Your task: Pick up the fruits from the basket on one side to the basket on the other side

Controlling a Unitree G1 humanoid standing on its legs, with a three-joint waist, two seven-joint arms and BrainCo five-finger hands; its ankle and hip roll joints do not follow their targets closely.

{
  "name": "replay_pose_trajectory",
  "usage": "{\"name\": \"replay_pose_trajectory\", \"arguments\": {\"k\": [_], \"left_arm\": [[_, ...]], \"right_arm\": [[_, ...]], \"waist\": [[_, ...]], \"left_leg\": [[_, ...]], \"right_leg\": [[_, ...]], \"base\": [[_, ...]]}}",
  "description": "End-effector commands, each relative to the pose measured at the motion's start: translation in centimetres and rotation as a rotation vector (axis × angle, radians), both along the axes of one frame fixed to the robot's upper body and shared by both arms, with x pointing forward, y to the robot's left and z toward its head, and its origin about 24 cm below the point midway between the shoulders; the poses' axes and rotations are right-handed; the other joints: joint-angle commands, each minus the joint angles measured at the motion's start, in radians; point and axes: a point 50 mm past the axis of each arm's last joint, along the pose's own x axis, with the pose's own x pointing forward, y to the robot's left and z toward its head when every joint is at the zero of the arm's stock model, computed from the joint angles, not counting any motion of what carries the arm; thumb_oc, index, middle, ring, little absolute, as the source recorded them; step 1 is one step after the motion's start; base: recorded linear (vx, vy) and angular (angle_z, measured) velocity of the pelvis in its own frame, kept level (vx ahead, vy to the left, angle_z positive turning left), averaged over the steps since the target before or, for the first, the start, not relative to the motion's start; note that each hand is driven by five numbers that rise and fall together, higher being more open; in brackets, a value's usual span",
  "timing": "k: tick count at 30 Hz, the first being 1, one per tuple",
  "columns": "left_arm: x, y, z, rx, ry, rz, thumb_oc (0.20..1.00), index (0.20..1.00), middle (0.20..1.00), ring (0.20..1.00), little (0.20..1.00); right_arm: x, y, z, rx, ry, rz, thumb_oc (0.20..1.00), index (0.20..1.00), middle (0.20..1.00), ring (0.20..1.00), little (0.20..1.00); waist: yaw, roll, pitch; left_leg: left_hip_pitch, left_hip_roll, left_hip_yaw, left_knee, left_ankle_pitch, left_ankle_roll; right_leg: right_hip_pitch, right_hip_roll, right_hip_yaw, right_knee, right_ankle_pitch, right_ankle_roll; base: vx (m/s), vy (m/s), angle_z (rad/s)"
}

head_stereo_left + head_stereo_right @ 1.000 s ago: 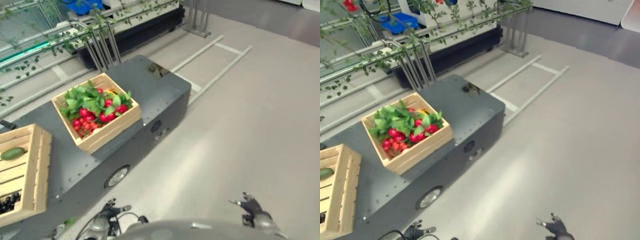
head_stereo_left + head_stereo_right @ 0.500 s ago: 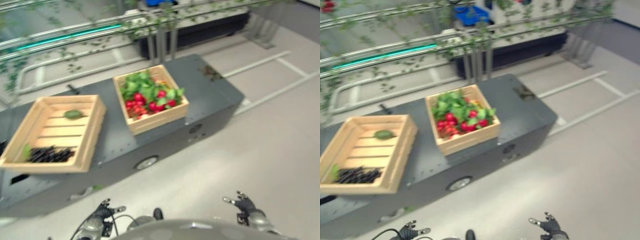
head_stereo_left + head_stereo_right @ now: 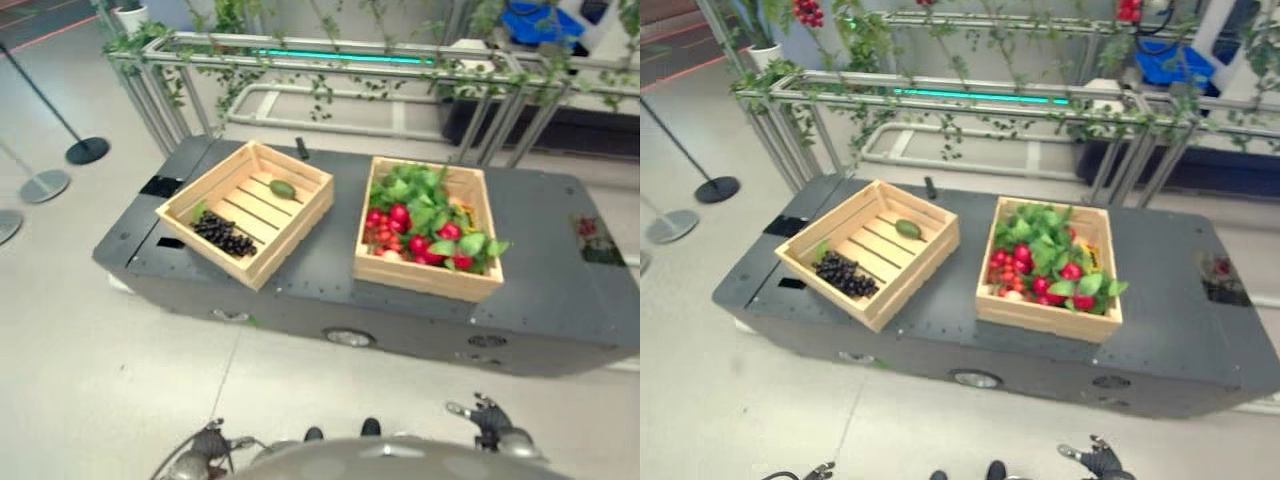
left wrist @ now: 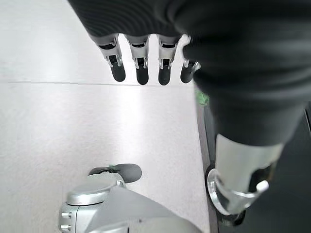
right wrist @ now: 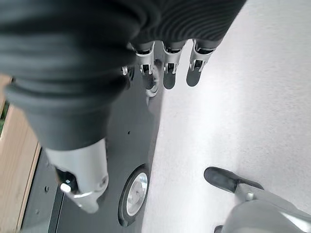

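Note:
Two wooden crates stand on a low dark grey cart (image 3: 560, 270). The left crate (image 3: 305, 215) holds a bunch of black grapes (image 3: 225, 233) and one green fruit (image 3: 283, 188). The right crate (image 3: 425, 282) is heaped with red fruits (image 3: 400, 215) and green leaves. Both hands hang low, well short of the cart and holding nothing. My left hand (image 3: 207, 443) has straight fingers (image 4: 141, 65) over the floor. My right hand (image 3: 490, 418) has straight fingers (image 5: 169, 70) beside the cart's side.
A metal railing (image 3: 330, 55) draped with vines runs behind the cart. Three stanchion bases (image 3: 88, 150) stand on the floor at the left. A blue bin (image 3: 540, 20) sits at the back right. A cart wheel (image 5: 133, 194) shows near my right hand.
The camera has swung round, so the whole picture has shifted and both crates now sit near the middle. Both hands stay low and open.

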Motion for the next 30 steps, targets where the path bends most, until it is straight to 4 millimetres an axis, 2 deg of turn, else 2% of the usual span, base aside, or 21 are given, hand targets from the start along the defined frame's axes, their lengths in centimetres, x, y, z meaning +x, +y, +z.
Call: {"name": "replay_pose_trajectory", "arguments": {"k": [1,3,4,5,7,8,10,12,14,16,20,22,23,24,25,26,27,30], "left_arm": [[3.9,0.2,1.1,0.019,-0.124,0.01,1.0,1.0,1.0,1.0,1.0],[3.7,0.4,1.1,0.027,-0.119,0.019,1.0,1.0,1.0,1.0,1.0],[3.1,0.8,1.0,0.04,-0.108,0.044,1.0,1.0,1.0,1.0,1.0],[3.1,0.8,1.0,0.041,-0.108,0.044,1.0,1.0,1.0,1.0,1.0],[3.0,1.4,1.2,0.056,-0.122,0.077,1.0,1.0,1.0,1.0,1.0],[3.0,1.4,1.2,0.056,-0.122,0.077,1.0,1.0,1.0,1.0,1.0],[3.3,1.5,1.3,0.06,-0.134,0.09,1.0,1.0,1.0,1.0,1.0],[3.7,1.6,1.4,0.059,-0.147,0.093,1.0,1.0,1.0,1.0,1.0],[4.0,1.5,1.5,0.055,-0.153,0.08,1.0,1.0,1.0,1.0,1.0],[4.1,1.6,1.5,0.056,-0.154,0.073,1.0,1.0,1.0,1.0,1.0],[4.4,2.1,1.8,0.068,-0.161,0.055,1.0,1.0,1.0,1.0,1.0],[4.6,2.1,1.9,0.073,-0.161,0.032,1.0,1.0,1.0,1.0,1.0],[5.1,2.1,2.1,0.074,-0.175,0.011,1.0,1.0,1.0,1.0,1.0],[5.1,2.1,2.1,0.074,-0.175,0.011,1.0,1.0,1.0,1.0,1.0],[5.6,2.3,2.4,0.079,-0.194,0.009,1.0,1.0,1.0,1.0,1.0],[5.6,2.3,2.4,0.079,-0.194,0.009,1.0,1.0,1.0,1.0,1.0],[5.8,2.4,2.5,0.084,-0.202,0.01,1.0,1.0,1.0,1.0,1.0],[6.3,2.8,2.9,0.09,-0.23,0.011,1.0,1.0,1.0,1.0,1.0]], "right_arm": [[2.7,-1.2,1.2,-0.06,-0.088,0.03,1.0,1.0,1.0,1.0,1.0],[3.1,-1.3,1.3,-0.065,-0.097,0.03,1.0,1.0,1.0,1.0,1.0],[3.4,-1.1,1.3,-0.067,-0.102,0.046,1.0,1.0,1.0,1.0,1.0],[3.4,-1.1,1.3,-0.067,-0.101,0.046,1.0,1.0,1.0,1.0,1.0],[4.0,-0.9,1.5,-0.072,-0.116,0.083,1.0,1.0,1.0,1.0,1.0],[4.0,-0.9,1.5,-0.072,-0.116,0.083,1.0,1.0,1.0,1.0,1.0],[4.3,-1.2,1.7,-0.083,-0.122,0.087,1.0,1.0,1.0,1.0,1.0],[4.1,-1.6,1.8,-0.089,-0.121,0.074,1.0,1.0,1.0,1.0,1.0],[3.9,-2.0,1.8,-0.097,-0.113,0.062,1.0,1.0,1.0,1.0,1.0],[3.9,-2.0,1.8,-0.099,-0.109,0.061,1.0,1.0,1.0,1.0,1.0],[3.9,-2.1,1.8,-0.094,-0.103,0.052,1.0,1.0,1.0,1.0,1.0],[4.2,-2.1,1.9,-0.102,-0.104,0.069,1.0,1.0,1.0,1.0,1.0],[4.7,-2.2,2.1,-0.108,-0.12,0.069,1.0,1.0,1.0,1.0,1.0],[4.7,-2.2,2.1,-0.108,-0.12,0.069,1.0,1.0,1.0,1.0,1.0],[5.7,-1.9,2.4,-0.108,-0.145,0.08,1.0,1.0,1.0,1.0,1.0],[5.7,-1.9,2.4,-0.108,-0.145,0.08,1.0,1.0,1.0,1.0,1.0],[6.5,-1.5,2.6,-0.105,-0.165,0.097,1.0,1.0,1.0,1.0,1.0],[6.7,-0.9,2.4,-0.091,-0.163,0.127,1.0,1.0,1.0,1.0,1.0]], "waist": [[-0.033,-0.012,0.023],[-0.028,-0.011,0.019],[-0.014,-0.019,0.007],[-0.014,-0.019,0.007],[0.006,-0.035,0.007],[0.006,-0.035,0.006],[0.013,-0.035,0.01],[0.007,-0.026,0.014],[-0.007,-0.012,0.023],[-0.009,-0.013,0.025],[-0.018,-0.029,0.029],[-0.023,-0.031,0.032],[-0.029,-0.028,0.039],[-0.028,-0.028,0.039],[-0.026,-0.025,0.049],[-0.025,-0.025,0.049],[-0.015,-0.021,0.053],[0.0,-0.017,0.049]], "left_leg": [[-0.041,0.032,0.368,0.067,-0.026,-0.025],[-0.034,0.041,0.361,0.068,-0.036,-0.026],[-0.044,0.068,0.32,0.074,-0.029,-0.033],[-0.044,0.068,0.32,0.075,-0.029,-0.034],[-0.073,0.146,0.261,0.061,0.008,-0.053],[-0.074,0.146,0.26,0.061,0.008,-0.053],[-0.084,0.193,0.194,0.047,0.033,-0.069],[-0.083,0.215,0.181,0.038,0.048,-0.082],[-0.064,0.199,0.189,0.036,0.029,-0.08],[-0.058,0.189,0.195,0.035,0.022,-0.076],[-0.059,0.147,0.23,0.074,-0.026,-0.049],[-0.071,0.126,0.245,0.089,-0.043,-0.032],[-0.081,0.108,0.267,0.089,-0.053,-0.018],[-0.081,0.107,0.269,0.089,-0.053,-0.018],[-0.093,0.098,0.294,0.087,-0.057,-0.009],[-0.093,0.098,0.295,0.087,-0.057,-0.009],[-0.102,0.103,0.322,0.086,-0.056,-0.008],[-0.121,0.095,0.35,0.085,-0.051,-0.003]], "right_leg": [[-0.036,-0.064,0.001,0.082,-0.057,0.16],[-0.033,-0.061,0.004,0.078,-0.06,0.154],[-0.028,-0.062,0.027,0.087,-0.071,0.146],[-0.028,-0.062,0.028,0.088,-0.072,0.146],[-0.036,-0.08,0.058,0.103,-0.089,0.147],[-0.038,-0.08,0.058,0.105,-0.09,0.146],[-0.043,-0.084,0.078,0.126,-0.113,0.144],[-0.039,-0.091,0.083,0.145,-0.126,0.145],[-0.036,-0.11,0.1,0.175,-0.127,0.151],[-0.036,-0.118,0.106,0.174,-0.119,0.156],[-0.042,-0.159,0.156,0.157,-0.079,0.185],[-0.056,-0.178,0.177,0.152,-0.06,0.199],[-0.08,-0.198,0.192,0.144,-0.028,0.213],[-0.081,-0.198,0.194,0.144,-0.028,0.213],[-0.115,-0.211,0.195,0.138,0.005,0.225],[-0.117,-0.211,0.196,0.138,0.006,0.225],[-0.141,-0.214,0.162,0.145,0.01,0.225],[-0.14,-0.202,0.111,0.159,-0.023,0.211]], "base": [[-0.1,0.03,0.88],[0.04,-0.006,0.34],[0.08,0.004,0.0],[0.1,0.049,-0.1],[0.05,0.083,-0.16],[0.04,0.092,-0.24],[0.08,0.128,-0.33],[0.09,0.192,-0.2],[0.12,0.3,-0.14],[0.1,0.222,-0.13],[0.09,0.256,-0.22],[0.02,0.299,-0.37],[-0.01,0.248,-0.39],[-0.07,0.306,-0.6],[-0.05,0.132,-0.53],[-0.1,0.193,-0.7],[-0.08,0.105,-0.55],[-0.03,0.098,-0.73]]}}
